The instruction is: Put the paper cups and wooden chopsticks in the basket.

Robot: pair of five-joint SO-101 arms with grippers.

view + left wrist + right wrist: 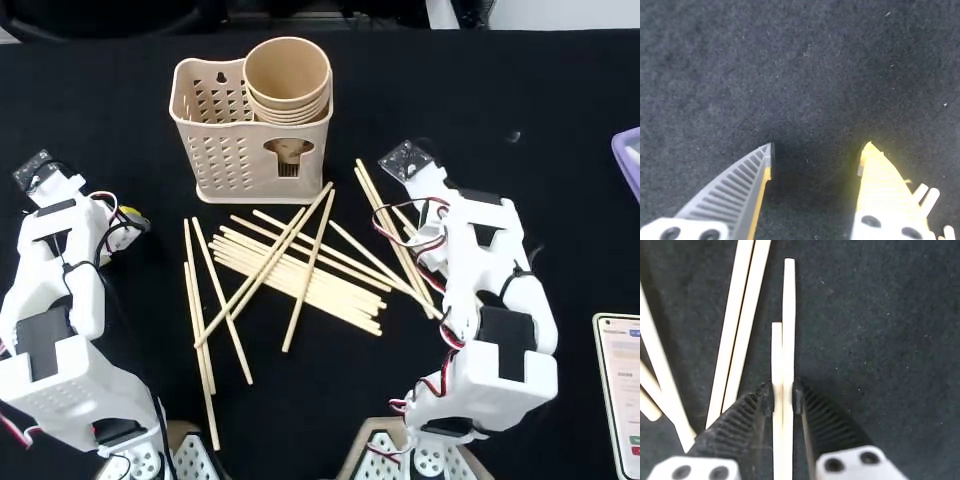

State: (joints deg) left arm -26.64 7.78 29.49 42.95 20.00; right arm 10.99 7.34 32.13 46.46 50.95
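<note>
Item 1: right gripper (783,392), jaws closed to a narrow slit and gripping a pair of chopsticks (788,315); the 2 sticks lie side by side, touching along their length, 1 end reaching farther out than the other; whether the pair is lifted off the cloth cannot be told. Item 2: left gripper (816,150), jaws spread wide, holding nothing, touching nothing, above bare black cloth. Item 3: loose chopsticks (290,265), a crossed heap lying flat on the desk (520,90) in front of the basket, between the 2 arms; several more lie just beside the right jaws in the right wrist view. Item 4: basket (215,150), beige, perforated walls, upright at the far middle of the desk, apart from both arms. Item 5: paper cups (287,75), a nested stack standing upright inside the basket's compartment nearer the right arm (480,290), rims rising above the basket's edge. Item 6: left arm (60,280), at the desk's side well apart from the heap.
</note>
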